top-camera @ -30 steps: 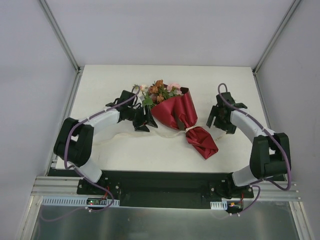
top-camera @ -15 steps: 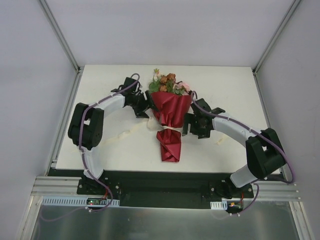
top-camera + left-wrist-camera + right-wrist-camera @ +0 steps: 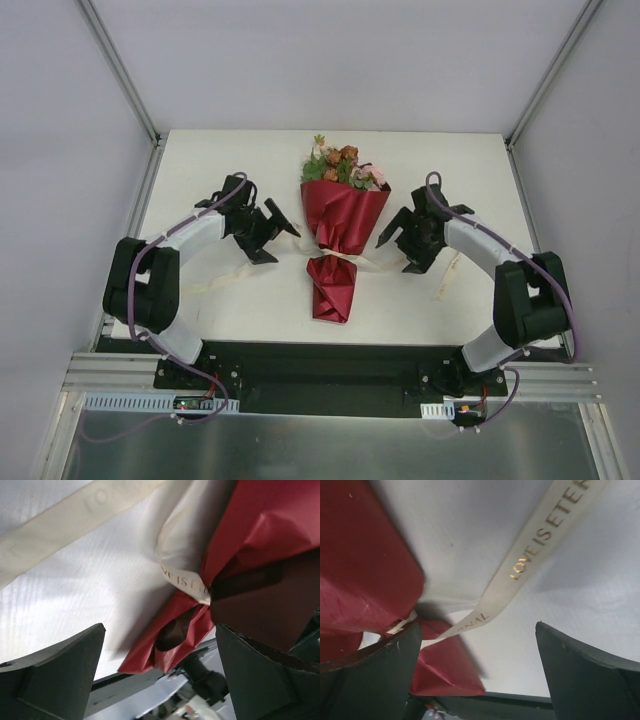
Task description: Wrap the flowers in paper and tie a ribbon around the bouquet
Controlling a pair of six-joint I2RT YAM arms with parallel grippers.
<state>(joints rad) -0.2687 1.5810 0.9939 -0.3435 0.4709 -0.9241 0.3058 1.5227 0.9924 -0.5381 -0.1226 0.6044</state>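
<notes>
White tabletop point(image 3: 200, 170) under left gripper point(image 3: 280, 243) and right gripper point(image 3: 397, 252). Grey walls point(image 3: 330, 60) beyond both, black base plate point(image 3: 330, 362) in front of them.

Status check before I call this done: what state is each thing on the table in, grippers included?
Dark red paper cone: wrapped round the stems, lying flat, pinched at the waist.
Pink, cream and rust artificial flowers: poking out of the cone's far end.
Cream fabric ribbon: cinched round the cone's waist, ends trailing to both sides.
Left gripper: open, empty, beside the cone.
Right gripper: open, empty, beside the cone.
</notes>
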